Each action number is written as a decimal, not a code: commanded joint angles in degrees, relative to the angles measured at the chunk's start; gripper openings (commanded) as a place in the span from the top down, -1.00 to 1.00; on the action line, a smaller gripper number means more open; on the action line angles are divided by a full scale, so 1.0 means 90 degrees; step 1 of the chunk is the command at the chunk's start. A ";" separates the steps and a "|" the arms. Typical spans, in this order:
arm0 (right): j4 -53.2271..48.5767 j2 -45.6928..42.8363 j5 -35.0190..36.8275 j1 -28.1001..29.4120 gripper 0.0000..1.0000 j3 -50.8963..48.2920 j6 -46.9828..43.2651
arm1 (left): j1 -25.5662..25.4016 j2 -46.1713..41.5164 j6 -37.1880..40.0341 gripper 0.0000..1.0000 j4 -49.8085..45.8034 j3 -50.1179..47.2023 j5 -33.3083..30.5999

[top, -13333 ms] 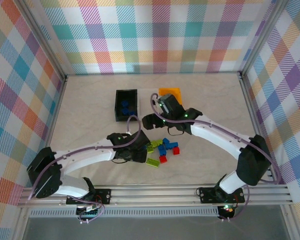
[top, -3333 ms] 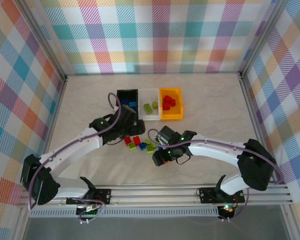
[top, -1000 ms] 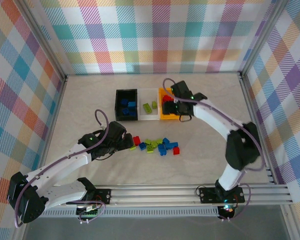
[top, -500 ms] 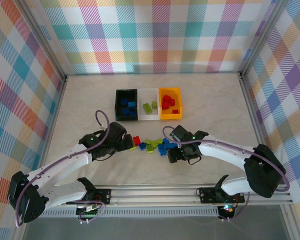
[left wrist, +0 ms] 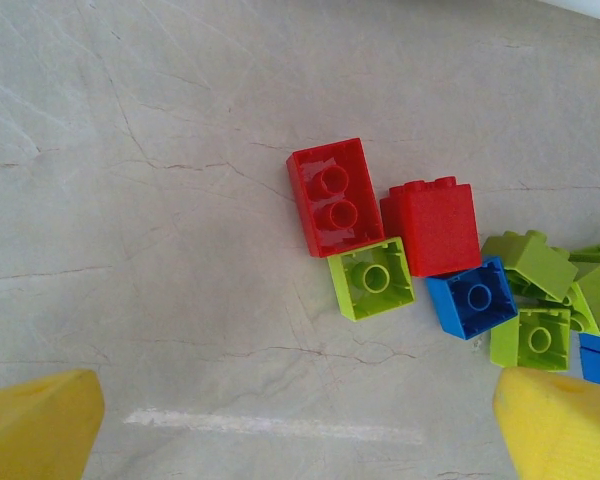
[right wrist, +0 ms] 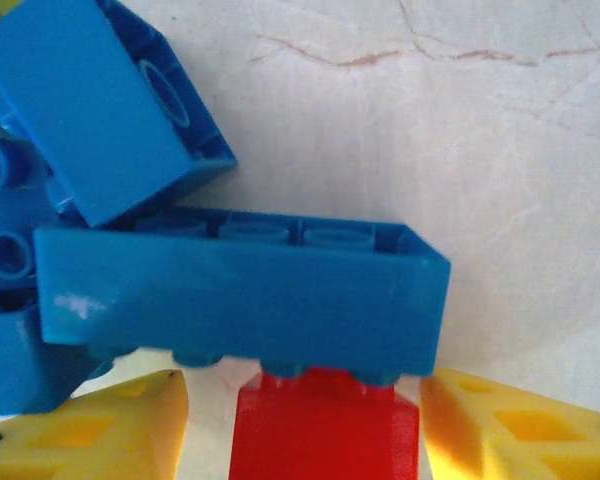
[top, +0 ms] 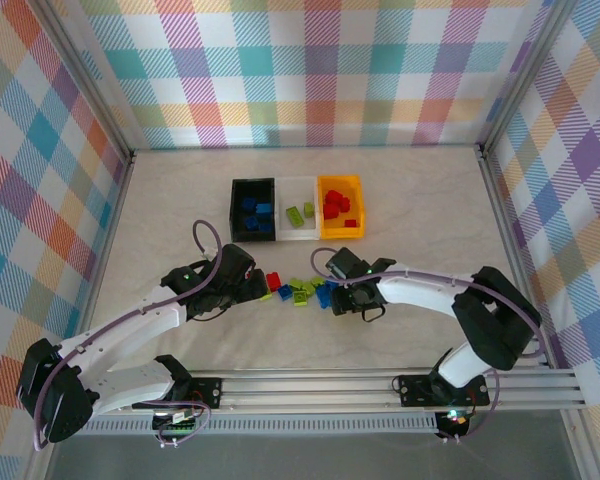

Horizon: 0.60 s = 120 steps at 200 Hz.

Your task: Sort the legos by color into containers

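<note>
Loose legos in red, blue and lime green lie in a short row on the table between my two grippers. My left gripper hovers wide open at the row's left end; its view shows two red bricks, several green ones and a blue one ahead of the left gripper. My right gripper is down at the row's right end, its yellow fingers either side of a red brick with a gap on the left side. A long blue brick lies against that red brick.
Three containers stand in a row behind the pile: a black bin with blue bricks, a clear bin with green bricks, an orange bin with red bricks. Plaid walls enclose the table on three sides.
My right arm has swung from over the orange bin down to the right end of the pile, and its jaws have narrowed around a red brick. The left arm has moved aside and risen a little, its jaws opening wide.
</note>
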 commanded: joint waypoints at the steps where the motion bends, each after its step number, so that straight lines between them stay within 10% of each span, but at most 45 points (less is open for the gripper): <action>1: 0.0078 0.0200 0.0228 0.0037 -0.12 0.0141 0.0059 | 0.0033 -0.0010 -0.0029 -1.00 -0.0186 0.0015 -0.0034; 120: -0.0713 -0.1194 -0.0320 -0.0699 0.34 0.1222 -0.0630 | 0.0033 -0.0050 0.0028 -1.00 -0.0237 0.0100 -0.0090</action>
